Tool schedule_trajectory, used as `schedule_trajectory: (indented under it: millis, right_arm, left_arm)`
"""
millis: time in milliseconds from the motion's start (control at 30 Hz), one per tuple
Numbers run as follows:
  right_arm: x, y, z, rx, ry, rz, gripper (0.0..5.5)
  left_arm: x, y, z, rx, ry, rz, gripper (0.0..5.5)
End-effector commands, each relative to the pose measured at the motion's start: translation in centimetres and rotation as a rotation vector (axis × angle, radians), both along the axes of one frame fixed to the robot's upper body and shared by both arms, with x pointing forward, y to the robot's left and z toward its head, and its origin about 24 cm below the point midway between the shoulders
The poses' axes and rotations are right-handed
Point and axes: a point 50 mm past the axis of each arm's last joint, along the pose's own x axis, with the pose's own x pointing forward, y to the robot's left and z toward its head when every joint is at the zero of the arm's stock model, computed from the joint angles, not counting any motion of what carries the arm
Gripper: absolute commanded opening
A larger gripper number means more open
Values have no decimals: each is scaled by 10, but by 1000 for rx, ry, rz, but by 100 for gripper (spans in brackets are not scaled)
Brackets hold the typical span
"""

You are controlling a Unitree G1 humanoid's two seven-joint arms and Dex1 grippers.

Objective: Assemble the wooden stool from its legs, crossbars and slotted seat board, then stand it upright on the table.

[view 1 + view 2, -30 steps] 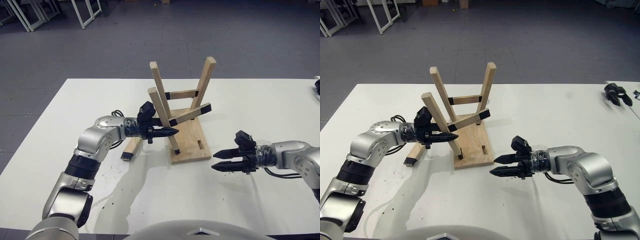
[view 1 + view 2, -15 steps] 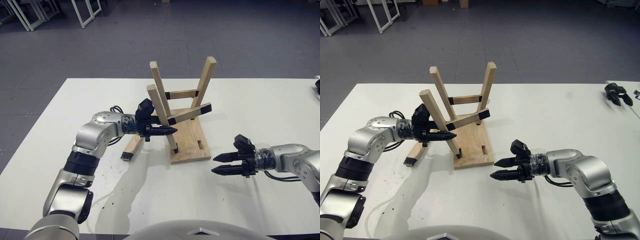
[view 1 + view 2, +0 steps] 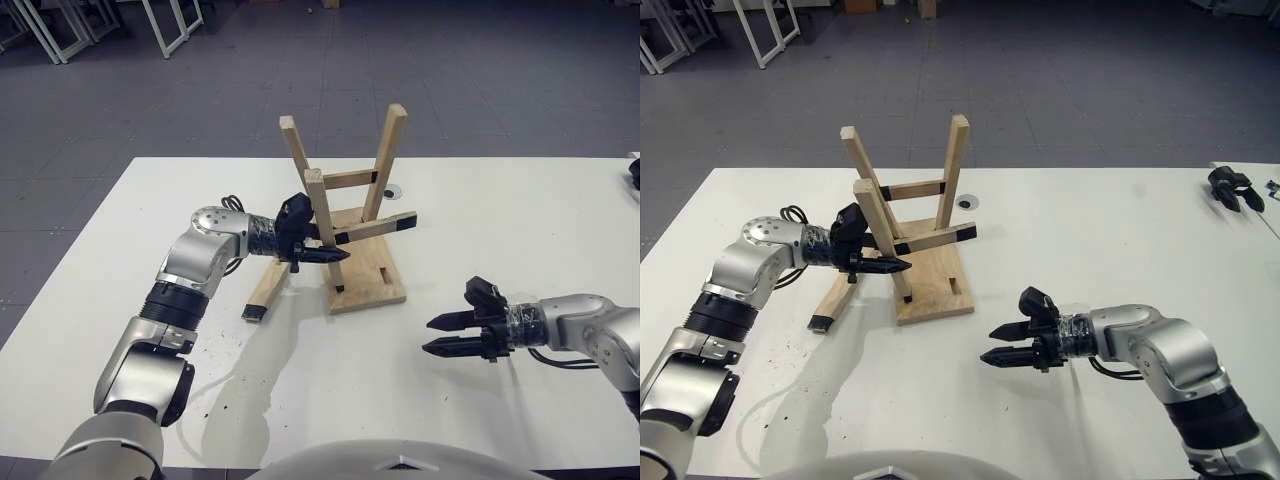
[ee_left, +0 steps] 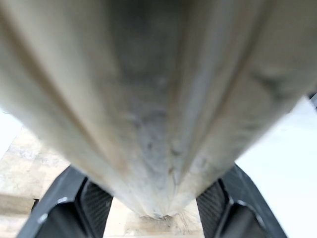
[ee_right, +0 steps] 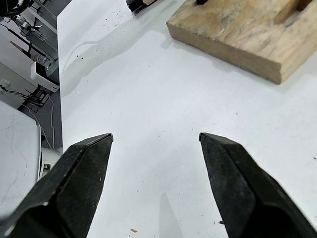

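- One slotted seat board point(image 3: 372, 285) lies flat on the white table point(image 3: 520, 220), at mid-depth and slightly left of centre. It carries the partly built stool upside down.
- The far-left leg point(image 3: 294, 150) and the far-right leg point(image 3: 391, 145) rise from the board's far end. They splay apart toward their tops and are joined by a short crossbar point(image 3: 350, 179).
- The near-left leg point(image 3: 318, 200) stands tilted at the board's near-left corner. A second crossbar point(image 3: 375, 228) runs rightward from it to a black-capped end above the board.
- The left gripper point(image 3: 338, 256) is clamped on the near-left leg, below the second crossbar. In the left wrist view, the wood sits between its black fingers point(image 4: 94, 206).
- The right gripper point(image 3: 428, 336) hangs over bare table, near and right of the board and well apart from it. Its fingers point(image 5: 74, 183) are spread and hold nothing.
- A loose leg point(image 3: 266, 287) lies flat on the table just left of the board, with its black-capped end toward the near side.
- A round fitting point(image 3: 388, 188) sits in the tabletop just beyond the stool.
- A small black object point(image 3: 1230, 188) rests at the table's far right edge.
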Motion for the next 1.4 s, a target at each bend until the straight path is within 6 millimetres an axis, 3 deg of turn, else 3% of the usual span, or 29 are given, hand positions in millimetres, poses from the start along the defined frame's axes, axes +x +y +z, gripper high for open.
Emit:
schedule_trajectory:
  millis: [33, 167, 233, 333, 467, 633, 800, 1000, 1033, 1200, 1267, 1300, 1400]
  right_arm:
    - [1, 1, 0, -19, -23, -11, 321]
    - [3, 1, -1, -23, -25, -18, 321]
    - [5, 1, -1, -27, -29, -19, 321]
    - [5, 0, 0, -37, -30, -20, 321]
    - [6, -1, -1, -38, -30, -34, 321]
    - [8, 0, -1, -34, -37, -37, 321]
    - [8, -1, -1, -37, -38, -43, 321]
    - [7, 1, -2, -34, -37, -49, 321]
    - [7, 1, -2, -34, -38, -49, 321]
    - [8, 1, -2, -34, -38, -54, 321]
    - [8, 1, -2, -35, -37, -52, 321]
    - [8, 1, -2, -35, -36, -52, 321]
    - [7, 0, -2, -39, -32, -58, 321]
  left_arm:
    - [-30, 11, -49, 181, 86, 76, 204]
    - [-58, 3, -96, 166, 181, 204, 204]
    - [-65, 3, -108, 185, 167, 238, 204]
    - [-71, 5, -111, 245, 95, 252, 204]
    - [-80, 3, -113, 450, 44, 201, 204]
    - [-82, -5, -111, 407, 75, 223, 204]
    - [-60, -8, -58, 229, -67, 273, 204]
    - [-38, -12, 8, 150, -275, 238, 204]
    - [-38, -13, 13, 146, -294, 226, 240]
    - [-50, -14, 17, 88, -312, 212, 303]
    - [-61, -4, 21, 78, -307, 235, 321]
    - [-67, 2, 27, 73, -310, 245, 321]
    - [-84, 23, 68, -16, -335, 295, 321]
